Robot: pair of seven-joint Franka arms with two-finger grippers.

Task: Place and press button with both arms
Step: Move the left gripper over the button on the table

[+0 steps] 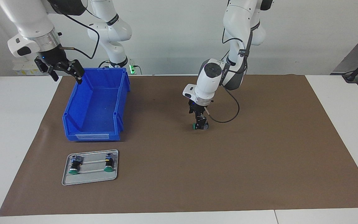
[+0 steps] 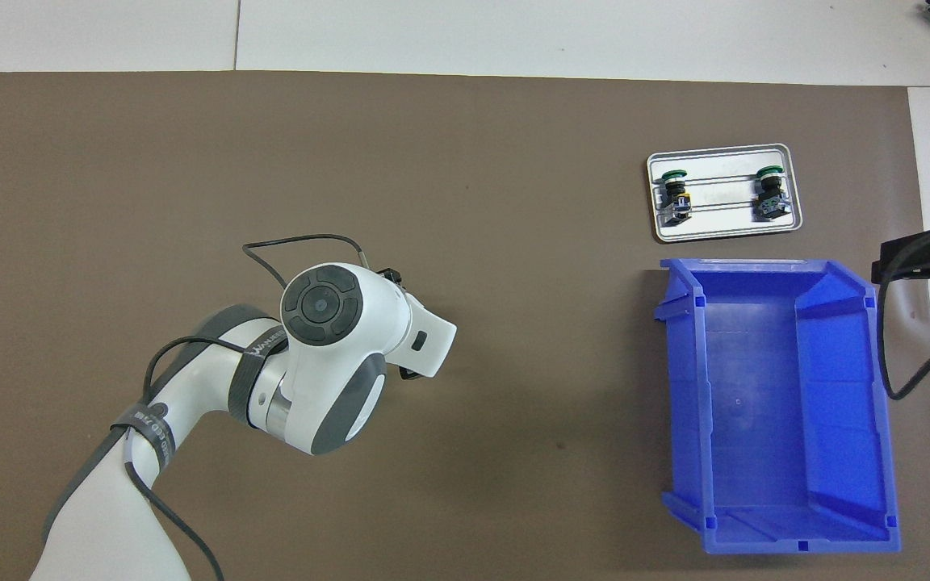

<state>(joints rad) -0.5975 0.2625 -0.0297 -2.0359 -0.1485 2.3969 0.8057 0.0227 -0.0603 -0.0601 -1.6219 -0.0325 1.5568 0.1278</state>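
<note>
Facing view: left gripper (image 1: 200,122) sits low on the brown mat (image 1: 259,155), fingers around the button (image 1: 199,125). Right gripper (image 1: 63,70) hangs open-fingered over the blue bin's (image 1: 95,124) rim.

Open brown mat (image 1: 259,155) is left around the blue bin (image 1: 96,105); passage just beside the bin, farther from the robots, is blocked by the metal tray (image 1: 90,179).

The left claw (image 1: 200,122) pointed straight down, low over the table; the right claw (image 1: 63,69) hung raised, fingers spread.
</note>
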